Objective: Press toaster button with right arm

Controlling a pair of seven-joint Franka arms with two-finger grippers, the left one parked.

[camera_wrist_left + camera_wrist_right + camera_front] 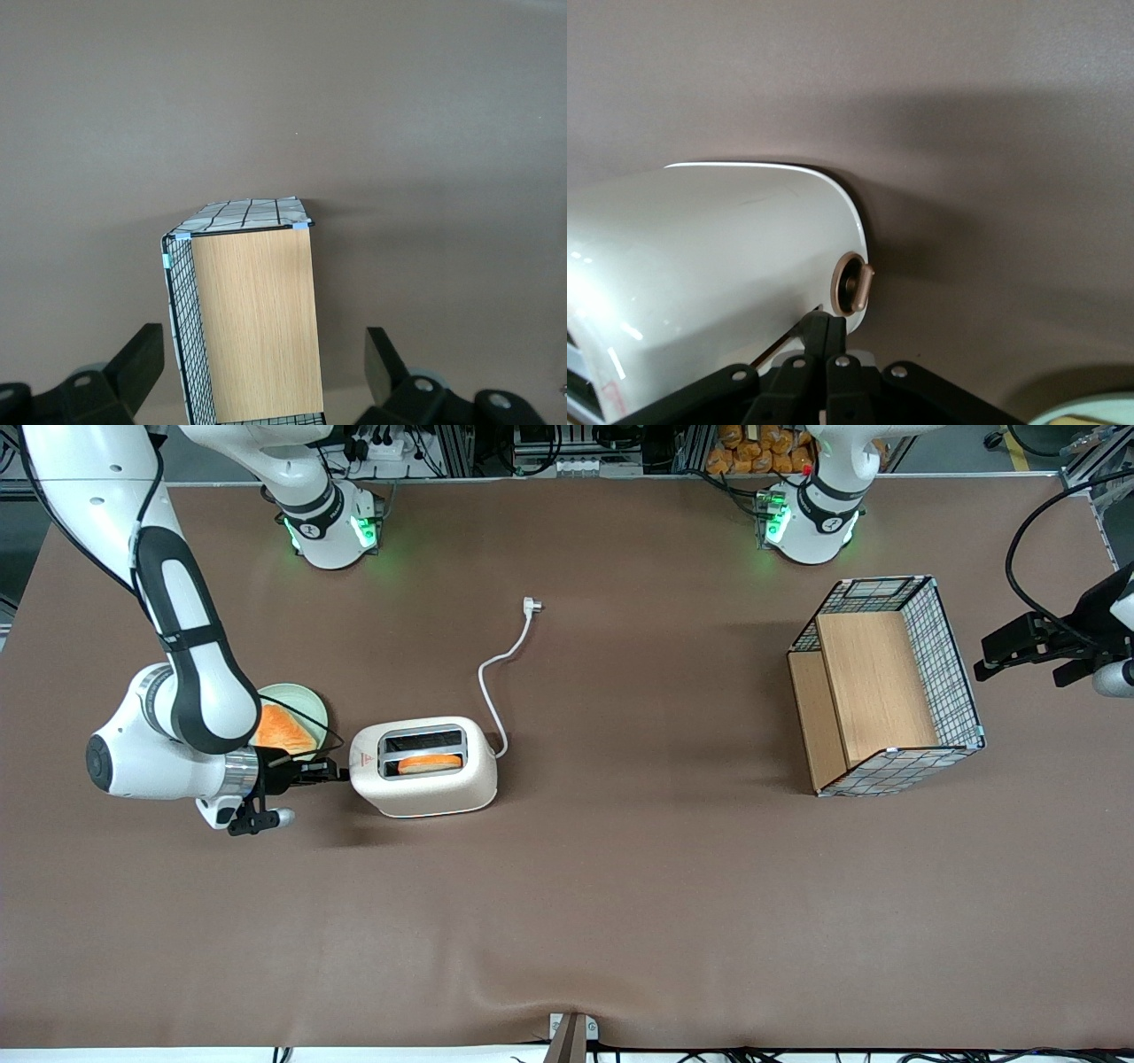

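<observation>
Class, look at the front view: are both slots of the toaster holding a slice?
No: the toaster has an orange slice only in the slot nearer the camera; the gripper sits beside it.

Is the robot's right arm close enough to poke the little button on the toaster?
Probably yes. The gripper sits right at the end of the toaster nearest the working arm, its fingers shut together, and the toaster button shows just past them with nothing in between.

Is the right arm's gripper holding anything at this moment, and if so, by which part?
Nothing is held. The black two-finger gripper has its fingers closed together, tips at the end of the cream-white rounded toaster, beside its small round knob.
</observation>
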